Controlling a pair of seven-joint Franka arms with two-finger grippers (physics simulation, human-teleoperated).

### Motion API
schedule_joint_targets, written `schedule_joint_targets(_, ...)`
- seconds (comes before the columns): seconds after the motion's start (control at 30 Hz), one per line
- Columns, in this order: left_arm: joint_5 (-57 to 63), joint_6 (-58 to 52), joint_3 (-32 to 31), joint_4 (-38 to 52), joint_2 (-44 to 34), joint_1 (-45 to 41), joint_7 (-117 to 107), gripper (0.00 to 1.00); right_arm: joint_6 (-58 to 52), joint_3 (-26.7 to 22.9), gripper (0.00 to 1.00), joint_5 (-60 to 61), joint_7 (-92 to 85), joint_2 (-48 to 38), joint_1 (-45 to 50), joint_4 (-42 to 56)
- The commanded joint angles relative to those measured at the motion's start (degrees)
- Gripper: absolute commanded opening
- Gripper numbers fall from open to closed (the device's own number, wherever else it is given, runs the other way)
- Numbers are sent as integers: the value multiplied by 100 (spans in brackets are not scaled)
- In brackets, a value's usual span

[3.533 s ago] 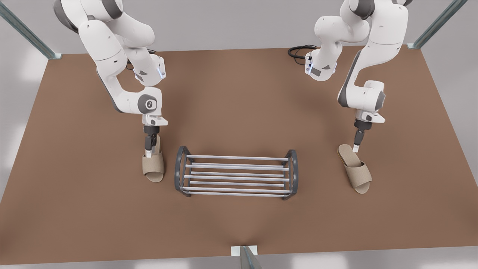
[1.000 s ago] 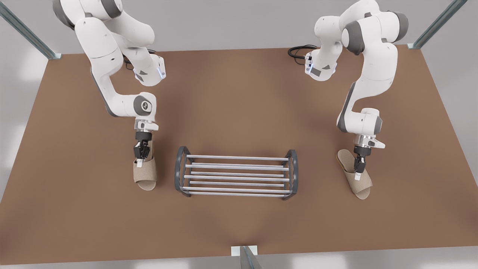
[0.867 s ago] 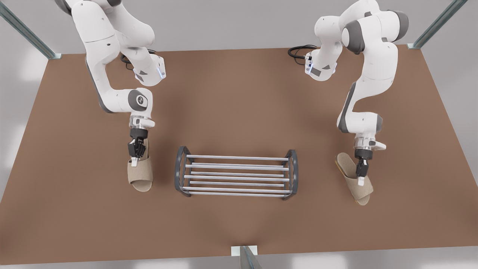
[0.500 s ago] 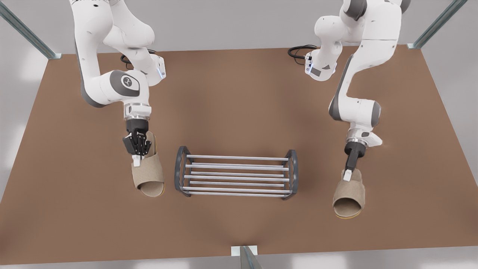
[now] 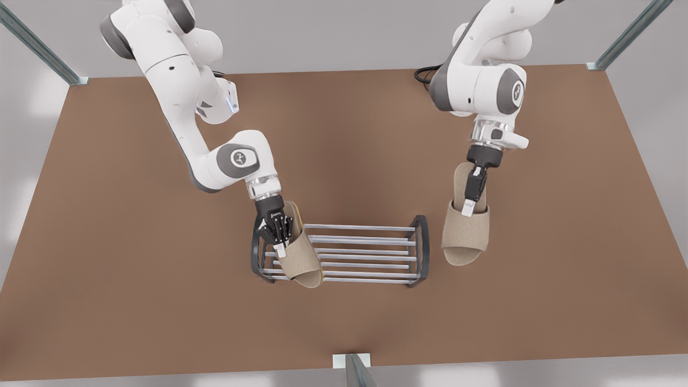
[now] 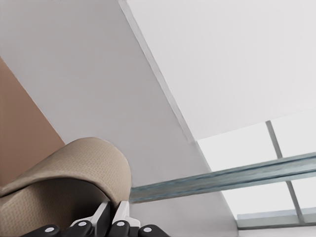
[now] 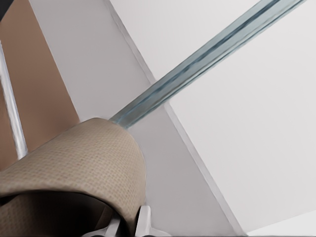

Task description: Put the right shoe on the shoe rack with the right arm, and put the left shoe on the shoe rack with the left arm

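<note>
At the front view's left, the right tool (image 5: 280,248) is clamped on the upper of the right shoe (image 5: 301,260), which is tilted over the left end of the shoe rack (image 5: 371,252). At the right, the left tool (image 5: 469,208) is clamped on the left shoe (image 5: 465,236), which is held above the bench (image 5: 107,269) just beside the rack's right frame.

Two slippers were up there: right shoe (image 5: 299,258) one, left shoe (image 5: 465,236) two. Just one shoe rack (image 5: 365,228). Two grippers showed, right gripper (image 5: 280,248) and left gripper (image 5: 468,210). One table (image 5: 344,150).
</note>
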Motion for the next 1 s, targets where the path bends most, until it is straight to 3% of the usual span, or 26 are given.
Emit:
schedule_joint_targets(0.0, -20, 511, -86, 27, 40, -29, -944, 24, -496, -55, 21, 39, -144, 94, 14, 3)
schedule_joint_targets(0.17, -20, 494, -604, 466, 470, -56, -1401, 24, -777, -117, 21, 30, -250, 253, 172, -14)
schedule_joint_targets(0.3, -29, 494, -710, 844, 708, -100, -1472, 24, -777, -204, 21, 30, -258, 182, 294, -155)
schedule_joint_targets(0.47, -11, 476, -772, 1775, 1718, -363, -1507, 25, -777, -354, 21, 30, -241, -108, 515, -664)
schedule_joint_targets(0.63, 68, 458, -763, 1943, 2210, -539, -1489, 25, -786, -354, 21, 30, -241, -143, 559, -770)
schedule_joint_targets(0.67, 68, 458, -763, 2188, 2439, -539, -1480, 25, -786, -354, 31, 47, -241, -134, 567, -770)
schedule_joint_targets(0.73, 77, 283, -754, 2198, 2641, -539, -1472, 25, -777, -354, 100, 56, -232, -116, 567, -770)
schedule_joint_targets(0.87, 77, -43, -728, 2426, 2984, -539, -1472, 26, -769, -354, 100, 56, -232, -108, 567, -753)
schedule_joint_targets(0.9, 103, -43, -719, 2488, 3037, -539, -1472, 28, -769, -354, 100, 56, -232, -125, 567, -735)
schedule_joint_targets(0.93, 226, -43, -728, 2488, 3046, -539, -1463, 78, -769, -354, 100, 56, -241, -125, 567, -735)
schedule_joint_targets(0.97, 340, -34, -728, 2479, 3046, -557, -1463, 100, -769, -354, 100, 56, -241, -134, 567, -735)
